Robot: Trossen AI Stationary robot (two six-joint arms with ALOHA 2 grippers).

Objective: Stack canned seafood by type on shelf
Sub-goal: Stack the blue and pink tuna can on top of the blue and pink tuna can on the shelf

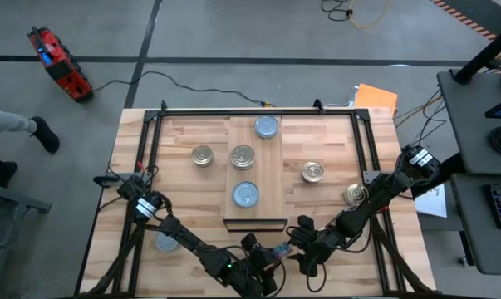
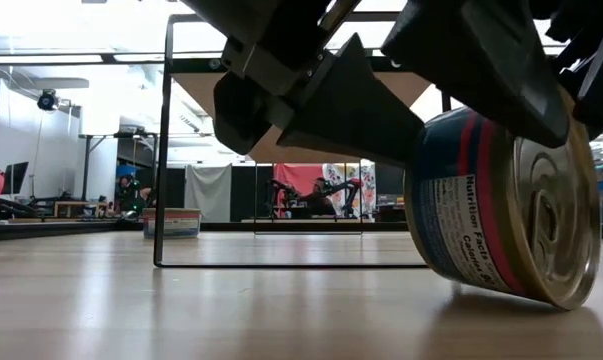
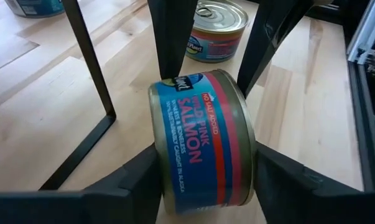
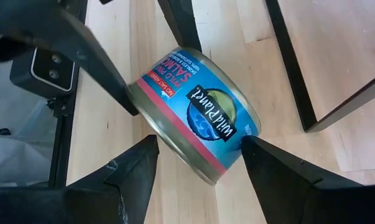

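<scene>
L gripper (image 3: 203, 180) clamped on tilted salmon tin (image 3: 203, 146) at table's near edge, R gripper (image 4: 199, 158) open around same tin, shelf (image 1: 254, 178) farther back w/ three tins

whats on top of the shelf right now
Three tins stand on the shelf: a pale blue-topped tin at the far end, a ringed metal-topped tin in the middle, another pale-topped tin nearest the arms. Each is one high; anything beneath them is hidden.

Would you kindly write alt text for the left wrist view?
A blue-and-red salmon can sits tilted between the left gripper's dark fingers above the wooden table. Another can with a ring-pull top stands upright beyond it.
</scene>
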